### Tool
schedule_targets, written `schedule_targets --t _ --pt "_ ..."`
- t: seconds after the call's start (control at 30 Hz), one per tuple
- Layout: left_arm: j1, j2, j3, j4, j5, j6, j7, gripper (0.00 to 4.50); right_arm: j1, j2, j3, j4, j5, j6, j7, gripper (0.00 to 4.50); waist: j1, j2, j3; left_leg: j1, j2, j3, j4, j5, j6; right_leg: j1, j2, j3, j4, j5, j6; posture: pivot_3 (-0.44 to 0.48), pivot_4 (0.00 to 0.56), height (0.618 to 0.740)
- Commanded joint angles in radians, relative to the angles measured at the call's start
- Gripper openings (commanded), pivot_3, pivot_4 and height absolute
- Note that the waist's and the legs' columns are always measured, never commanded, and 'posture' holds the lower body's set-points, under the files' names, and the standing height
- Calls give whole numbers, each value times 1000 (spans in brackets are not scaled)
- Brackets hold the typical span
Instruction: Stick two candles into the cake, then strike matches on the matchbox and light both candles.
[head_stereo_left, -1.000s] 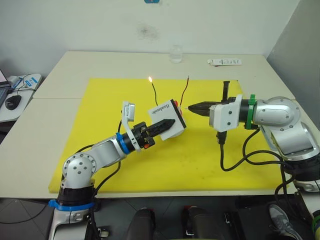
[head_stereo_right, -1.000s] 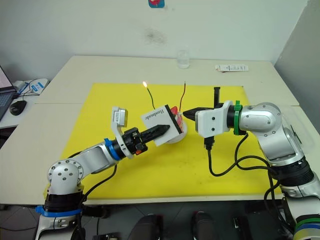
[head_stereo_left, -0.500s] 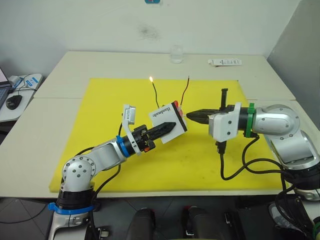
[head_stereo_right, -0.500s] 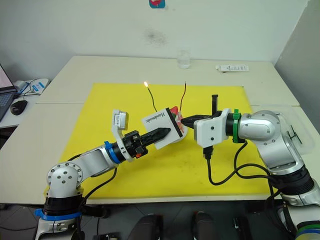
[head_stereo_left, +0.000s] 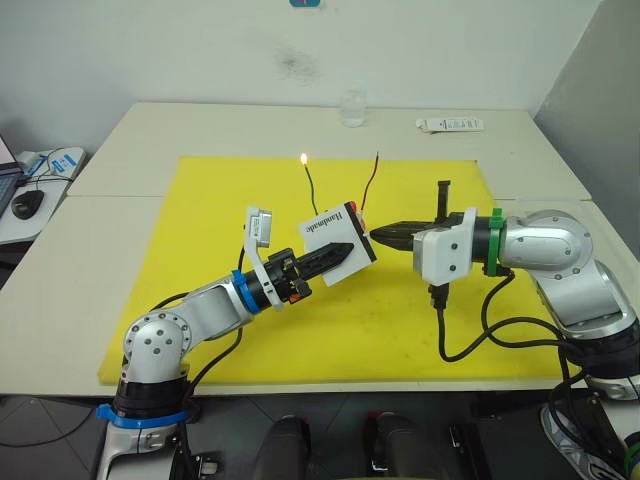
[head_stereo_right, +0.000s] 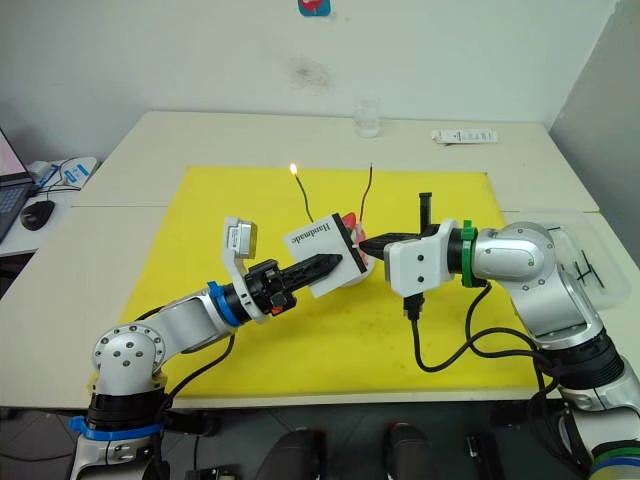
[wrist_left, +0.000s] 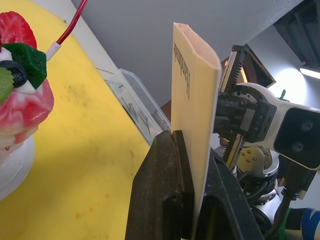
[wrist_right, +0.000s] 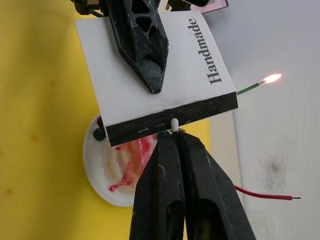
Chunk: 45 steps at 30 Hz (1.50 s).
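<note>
We are working on the second match strike. The green candle (head_stereo_right: 303, 200) is already burning, its flame standing above and behind the cake (wrist_left: 17, 115), while the red candle (head_stereo_right: 366, 192) beside it in the same cake is not yet lit.

Our left tool (head_stereo_left: 345, 250) is clamping the matchbox (wrist_right: 160, 80) between its fingers and holding it upright in the air just in front of the cake, with the black striking strip (wrist_right: 172, 120) turned toward our right arm. Our right tool (wrist_right: 172, 137) is pinched tight on a match (wrist_right: 174, 122), whose pale head is pressing against the strip or sitting a hair off it; we cannot tell which.

We judge that the next move is calling for a quick, firm drag of the match head along the strip while the left tool is bracing the box so it does not twist in the grip. Once it flares, we are carrying the flame up past the matchbox to the bare tip of the red candle, keeping clear of the lit green one and of the cake's topping. The cake's white plate (wrist_right: 107, 165) is sitting on the yellow mat (head_stereo_left: 200, 200) on the worktop (head_stereo_left: 130, 130), right under the box.
</note>
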<state>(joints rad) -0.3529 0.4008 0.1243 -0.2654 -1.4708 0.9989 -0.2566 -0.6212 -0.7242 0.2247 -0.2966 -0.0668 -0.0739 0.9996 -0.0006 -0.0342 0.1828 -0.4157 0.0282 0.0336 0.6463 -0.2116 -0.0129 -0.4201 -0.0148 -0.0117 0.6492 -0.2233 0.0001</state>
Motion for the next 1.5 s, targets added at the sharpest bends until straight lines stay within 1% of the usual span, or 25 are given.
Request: schedule_targets --t 0.03,0.17,0.23,0.27,0.33,0.37,0.4,0.43,0.47,0.5,0.53,0.57,0.63,0.67,0.7,0.73,0.8,0.97,1.03,1.07,1.13,1.3,1.5 --pt "-13 2 12 -34 -27 -4 -19 0 -29 9 11 -3 -11 -15 0 25 0 0 0 0 0 0 0 0 0 0 0 0 0 0 0 0 150 740" --pt "-23 -1 10 -26 -24 -7 -19 0 -50 24 36 18 -18 -43 11 25 0 0 0 0 0 0 0 0 0 0 0 0 0 0 0 0 150 740" --pt "-29 -3 11 -23 -22 -7 -19 0 -57 24 58 28 -22 -74 35 25 0 0 0 0 0 0 0 0 0 0 0 0 0 0 0 0 150 740" --pt "-34 -6 12 -20 -17 -12 -21 0 -41 5 80 19 -20 -87 73 25 0 0 0 0 0 0 0 0 0 0 0 0 0 0 0 0 150 740" --pt "-48 -10 18 -11 -15 -18 -21 0 51 -97 109 -62 53 -72 217 25 7 0 0 0 0 0 0 0 0 0 0 0 0 0 0 0 150 740" --pt "-59 -9 23 -4 -12 -22 -26 0 137 -212 91 -144 135 -18 321 25 16 -1 -1 -1 -1 -1 0 0 0 0 0 -1 -1 0 0 0 150 740" --pt "-70 -7 29 7 -10 -25 -31 0 233 -352 42 -205 206 -7 426 25 25 -1 -1 -1 -1 -1 0 0 0 1 0 -2 -2 -1 0 0 150 740" --pt "-85 -1 36 23 -1 -29 -42 0 331 -463 -81 -243 302 54 512 25 43 1 1 -2 -1 -3 -1 0 0 1 0 -4 -3 -1 0 0 150 740" --pt "-96 5 41 37 9 -31 -52 0 382 -537 -186 -252 391 124 560 25 42 4 2 -6 -4 -4 0 0 0 0 -2 -7 -4 -3 2 0 150 740" --pt "-102 8 45 46 16 -31 -59 0 390 -575 -247 -238 449 172 563 25 37 5 2 -4 -6 1 -1 -1 1 0 -5 -4 -3 -4 3 0 150 740" --pt "-101 8 46 44 16 -29 -61 0 327 -569 -261 -193 474 208 530 25 19 6 2 -3 -5 4 1 -2 3 0 -7 0 -2 -4 3 0 150 740" --pt "-92 5 42 28 5 -22 -60 0 215 -538 -241 -136 495 288 475 25 -3 5 2 0 -4 8 0 -2 3 0 -7 2 -2 -2 4 0 150 740" --pt "-60 -2 25 -15 -16 -4 -57 0 0 -433 -192 -7 440 307 389 25 -28 -3 6 8 0 11 1 -2 3 4 -7 0 -5 2 -4 0 150 740" --pt "-49 -5 16 -28 -16 1 -57 0 -65 -395 -178 25 431 342 365 25 -29 -5 7 17 0 10 0 -2 3 11 -7 -1 -5 2 -5 0 150 740" --pt "-40 -6 8 -37 -14 5 -59 0 -105 -366 -167 44 412 342 349 25 -32 -9 9 20 -1 5 0 -2 3 13 -8 -1 -5 2 -5 0 150 740" --pt "-33 -7 2 -43 -12 5 -59 0 -128 -346 -161 49 411 363 337 25 -29 -10 9 21 -1 1 -1 -2 2 14 -6 -3 -5 2 -6 0 150 740" --pt "-29 -8 -2 -48 -16 2 -53 0 -146 -316 -158 47 400 374 314 25 -25 -11 10 20 -1 -4 -1 -2 2 13 -4 -7 -4 1 -7 0 150 740" --pt "-22 -7 -4 -62 -23 1 -40 0 -149 -257 -159 17 382 399 248 25 -11 -9 10 15 0 1 -1 0 0 12 -4 -4 -1 1 -8 0 150 740" --pt "-20 -5 -3 -63 -25 2 -37 0 -150 -242 -156 17 374 398 231 25 -6 -9 10 14 0 4 -1 0 0 12 -5 -2 -3 0 -5 0 150 740" --pt "-18 0 0 -63 -30 4 -36 0 -155 -227 -156 24 361 396 208 25 -4 -9 10 13 -1 5 -1 -1 0 11 -6 -1 -4 1 -1 0 150 740" --pt "-13 11 7 -65 -36 9 -34 0 -163 -200 -154 36 340 398 170 25 -3 -9 10 11 -1 5 -1 -2 0 10 -6 0 -4 0 1 0 150 740" --pt "-5 36 27 -72 -62 4 -20 0 -163 -133 -145 61 296 394 85 25 -1 -9 10 7 0 3 -2 -2 0 5 -5 -2 -2 -2 0 0 150 740" --pt "28 57 40 -116 -106 -7 7 0 -163 -74 -139 114 245 396 3 25 -2 -9 10 7 0 3 -1 -2 0 4 -5 -2 -1 -1 0 0 150 740"
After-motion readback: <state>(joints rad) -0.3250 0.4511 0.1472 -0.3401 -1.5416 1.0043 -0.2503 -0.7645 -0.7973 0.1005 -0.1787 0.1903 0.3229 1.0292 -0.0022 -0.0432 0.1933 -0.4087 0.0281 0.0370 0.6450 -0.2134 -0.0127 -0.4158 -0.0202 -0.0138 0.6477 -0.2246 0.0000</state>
